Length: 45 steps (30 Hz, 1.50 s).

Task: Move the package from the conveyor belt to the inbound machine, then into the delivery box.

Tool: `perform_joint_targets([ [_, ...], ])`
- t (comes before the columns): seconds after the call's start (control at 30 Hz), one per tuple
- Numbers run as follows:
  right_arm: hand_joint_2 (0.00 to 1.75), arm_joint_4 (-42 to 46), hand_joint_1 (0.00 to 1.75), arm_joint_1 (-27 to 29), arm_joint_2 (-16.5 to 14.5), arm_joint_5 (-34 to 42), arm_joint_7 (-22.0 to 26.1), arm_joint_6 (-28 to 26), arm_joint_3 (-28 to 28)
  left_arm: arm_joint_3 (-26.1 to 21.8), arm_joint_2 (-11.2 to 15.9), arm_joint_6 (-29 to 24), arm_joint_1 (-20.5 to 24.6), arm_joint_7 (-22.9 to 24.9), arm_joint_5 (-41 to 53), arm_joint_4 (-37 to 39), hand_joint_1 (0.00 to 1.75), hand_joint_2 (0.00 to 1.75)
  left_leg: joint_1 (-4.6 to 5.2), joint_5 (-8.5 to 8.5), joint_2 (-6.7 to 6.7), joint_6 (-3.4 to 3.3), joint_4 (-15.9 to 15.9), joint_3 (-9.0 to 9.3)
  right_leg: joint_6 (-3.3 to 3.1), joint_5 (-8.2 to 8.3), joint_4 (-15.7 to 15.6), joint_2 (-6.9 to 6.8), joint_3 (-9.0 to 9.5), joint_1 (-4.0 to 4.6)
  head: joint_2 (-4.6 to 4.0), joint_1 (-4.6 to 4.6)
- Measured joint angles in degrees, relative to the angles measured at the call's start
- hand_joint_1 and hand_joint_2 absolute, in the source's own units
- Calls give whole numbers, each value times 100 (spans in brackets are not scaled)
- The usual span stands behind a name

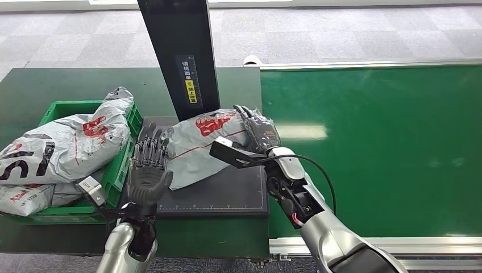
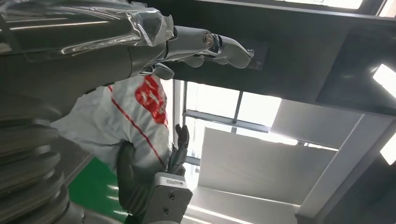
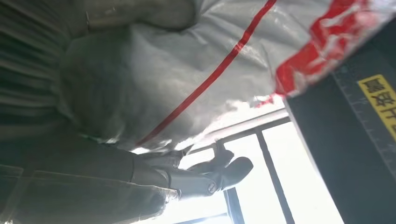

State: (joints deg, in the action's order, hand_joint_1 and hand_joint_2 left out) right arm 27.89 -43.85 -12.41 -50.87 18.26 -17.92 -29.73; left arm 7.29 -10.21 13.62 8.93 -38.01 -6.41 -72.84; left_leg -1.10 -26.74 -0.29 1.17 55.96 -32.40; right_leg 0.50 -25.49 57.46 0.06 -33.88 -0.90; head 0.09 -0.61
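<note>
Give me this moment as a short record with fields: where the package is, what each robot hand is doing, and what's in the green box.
package: grey and red mailer held up above the dark inbound machine platform, in front of its black post
right robot hand: right robot hand gripping the package's end nearer the conveyor
left robot hand: left robot hand with fingers spread against the package's other end
conveyor belt: green belt, nothing on it in view
delivery box: green crate already holding similar mailers
</note>
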Motion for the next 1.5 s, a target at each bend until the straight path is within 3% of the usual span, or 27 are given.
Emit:
perform_joint_targets([
  [0.4, 175, 195, 0, 395, 159, -1, 690, 186, 251, 5, -55, -148, 223, -75, 96, 276, 0, 175, 0, 0, 1, 0, 0, -1, 0, 0, 0, 0, -2, 0, 0, 1],
  [0.47, 175, 488, 0, 571, 170, 526, 1167, 522, 381, -4, -55, -157, 238, -74, 60, 284, 0, 175, 0, 0, 0, 0, 0, -2, 0, 0, 0, 0, -2, 0, 0, 1],
  [0.6, 175, 1392, 0, 1075, 186, 2190, 1965, 1767, 766, -3, -55, -63, 306, 33, 14, 335, 0, 175, 0, -1, -3, 0, 0, -3, 0, -1, 0, -1, -2, 0, 0, -1],
  [0.7, 175, 2278, 0, 1527, 234, 3588, 2067, 2614, 1142, 12, -48, 40, 296, 229, 65, 343, 0, 175, 0, -2, -3, -1, 0, -4, 0, -1, -1, -1, -2, 0, 0, 1],
  [0.8, 175, 3126, 0, 2024, 335, 4324, 2064, 3104, 1496, 22, -9, 13, 224, 312, 381, 319, 0, 175, 0, -4, -2, -2, -1, -5, 1, -2, -2, -2, -2, -1, 0, 1],
  [1.13, 175, 5274, 0, 3366, 681, 3346, 1757, 1962, 2363, 61, 132, -886, -263, 872, 2164, -176, 0, 175, 0, -8, -2, -3, -2, -9, 0, -4, -4, -2, -5, -1, 0, 0],
  [1.33, 175, 5686, 0, 3908, 766, 3324, 1551, 1817, 2722, 103, 163, -1667, -479, 1066, 3220, -549, 0, 175, 0, -9, -3, -4, -2, -8, 1, -5, -4, -2, -3, 0, 0, 1],
  [1.5, 175, 5689, 0, 4242, 774, 3693, 1355, 2072, 2998, 201, 201, -2006, -570, 1593, 4174, -784, 0, 175, 0, -10, -3, -5, -2, -9, 1, -5, -5, -2, -4, -1, 0, 0],
])
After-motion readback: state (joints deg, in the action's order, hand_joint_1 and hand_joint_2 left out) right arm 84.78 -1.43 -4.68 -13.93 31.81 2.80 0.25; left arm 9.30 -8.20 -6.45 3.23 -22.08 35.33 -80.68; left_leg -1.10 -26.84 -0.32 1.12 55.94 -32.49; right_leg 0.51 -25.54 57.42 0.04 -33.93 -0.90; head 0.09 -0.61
